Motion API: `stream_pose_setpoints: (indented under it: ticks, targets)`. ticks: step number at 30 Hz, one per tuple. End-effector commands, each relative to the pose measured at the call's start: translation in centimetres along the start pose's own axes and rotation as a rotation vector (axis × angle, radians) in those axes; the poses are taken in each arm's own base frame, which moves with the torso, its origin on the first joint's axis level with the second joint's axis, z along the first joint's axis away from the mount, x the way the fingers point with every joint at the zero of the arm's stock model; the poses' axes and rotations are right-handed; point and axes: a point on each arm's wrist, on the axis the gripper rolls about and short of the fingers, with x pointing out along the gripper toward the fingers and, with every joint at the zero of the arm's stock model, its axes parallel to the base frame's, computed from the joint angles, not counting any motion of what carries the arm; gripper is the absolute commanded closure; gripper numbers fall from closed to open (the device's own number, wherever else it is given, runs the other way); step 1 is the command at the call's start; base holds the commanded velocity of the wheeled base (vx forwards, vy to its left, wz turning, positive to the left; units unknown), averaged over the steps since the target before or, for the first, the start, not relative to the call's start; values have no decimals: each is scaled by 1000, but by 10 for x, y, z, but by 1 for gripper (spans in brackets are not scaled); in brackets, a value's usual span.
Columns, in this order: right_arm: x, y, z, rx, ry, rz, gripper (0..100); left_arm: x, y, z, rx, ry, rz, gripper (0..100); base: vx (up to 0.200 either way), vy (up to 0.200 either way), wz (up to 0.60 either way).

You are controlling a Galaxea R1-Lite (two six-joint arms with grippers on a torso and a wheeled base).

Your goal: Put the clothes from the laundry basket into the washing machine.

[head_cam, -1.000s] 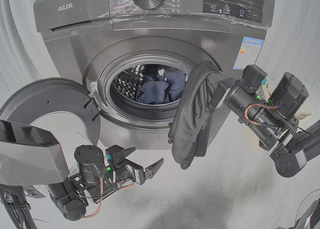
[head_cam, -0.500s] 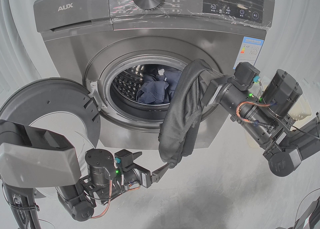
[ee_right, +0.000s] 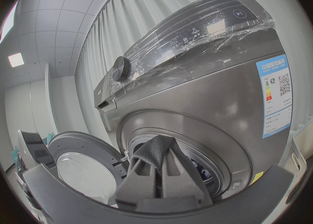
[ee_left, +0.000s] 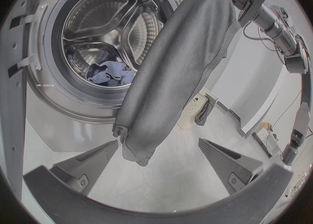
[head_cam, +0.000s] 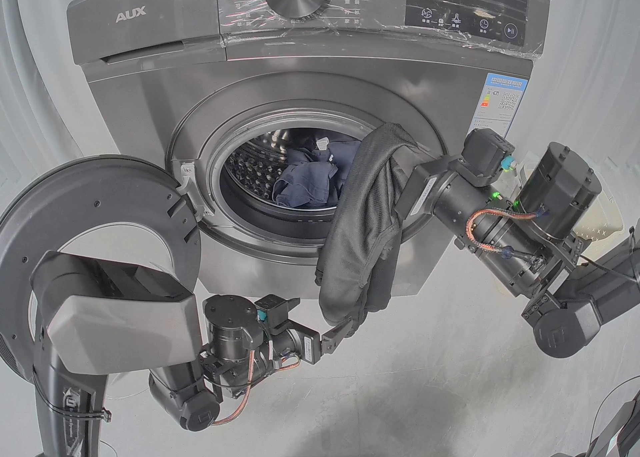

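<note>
Now, R gripper, centre-right of head view, has its jaws pinched shut on the top fold of a dark grey garment. Garment hangs in front of the right edge of the washer opening, its lower end dangling below the rim. L gripper is low centre w/ jaws wide apart. Garment's bottom tip hangs between them; can't tell if it touches. Door stands open at left. Blue clothes lie in the drum. Basket sits on the floor, far right behind R arm, w/ a dark item draped over its rim.
</note>
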Motion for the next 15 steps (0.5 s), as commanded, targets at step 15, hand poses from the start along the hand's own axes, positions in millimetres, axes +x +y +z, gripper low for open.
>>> stream_pose_setpoints:
  ticks: [15]
  targets:
    - [-2, 2, -1, 4, 5, 7, 100, 44, 12, -30, -6, -8, 14, 0, 0, 0, 0]
